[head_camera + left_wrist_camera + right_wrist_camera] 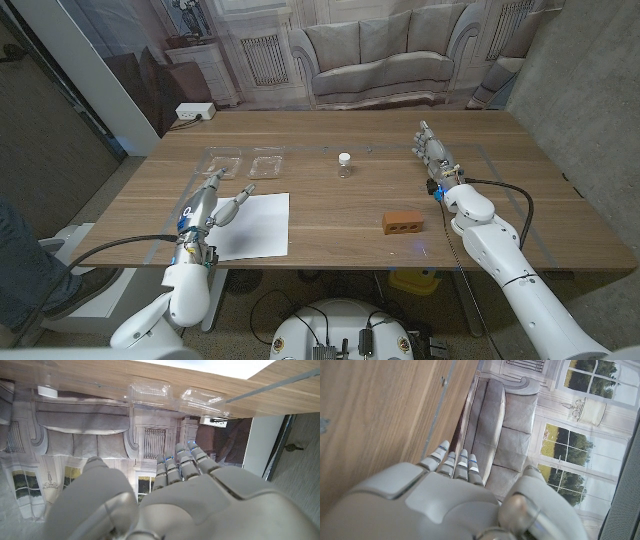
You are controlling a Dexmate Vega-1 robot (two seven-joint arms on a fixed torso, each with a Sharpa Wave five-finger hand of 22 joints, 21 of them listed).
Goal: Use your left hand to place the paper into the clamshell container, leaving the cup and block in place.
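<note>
A white sheet of paper lies near the table's front left. My left hand hovers at the paper's left edge with fingers apart, holding nothing; its palm faces the wrist camera. The clear clamshell container lies open beyond the paper and also appears in the left wrist view. A small clear cup with a white lid stands mid-table, its lid visible from the left wrist. A brown block lies right of centre. My right hand stands open at the right, empty.
The wooden table ends at a backdrop printed with a sofa. A white power box sits beyond the far left corner. A person's leg shows at the left edge. Tape lines mark the table on the right side.
</note>
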